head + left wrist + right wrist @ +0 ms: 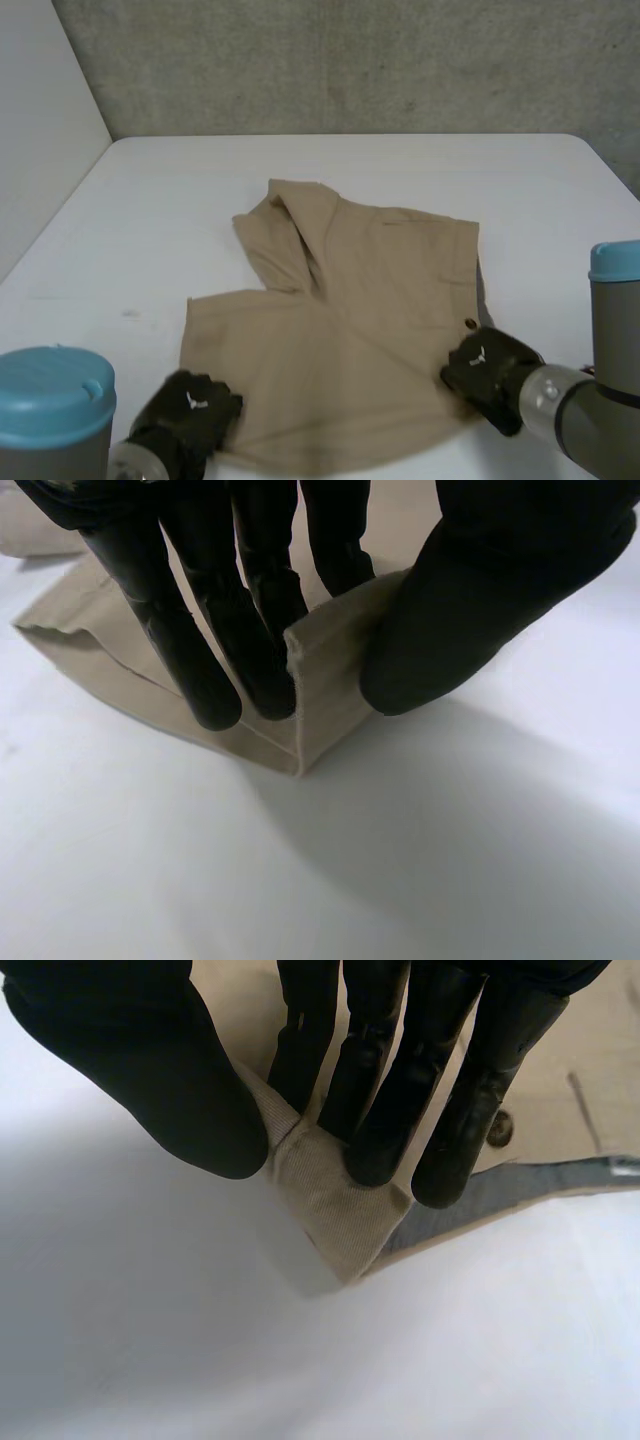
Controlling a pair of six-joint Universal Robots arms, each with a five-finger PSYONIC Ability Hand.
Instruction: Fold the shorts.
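Observation:
Tan shorts [340, 330] lie partly folded on the white table [160, 200], one leg turned over at the far side. My left hand [190, 410] is at the near left corner; its fingers [215, 650] and thumb pinch that corner of the shorts [320, 680] and raise it slightly. My right hand [490, 375] is at the near right corner by the waistband button [499, 1129]. Its fingers [385, 1110] and thumb pinch that corner of the shorts [335, 1205], lifted a little off the table.
A grey concrete wall [350, 60] runs behind the table's far edge. Bare table surface surrounds the shorts on the left, right and far sides. My arms' blue-capped joints [50, 400] stand at both near corners.

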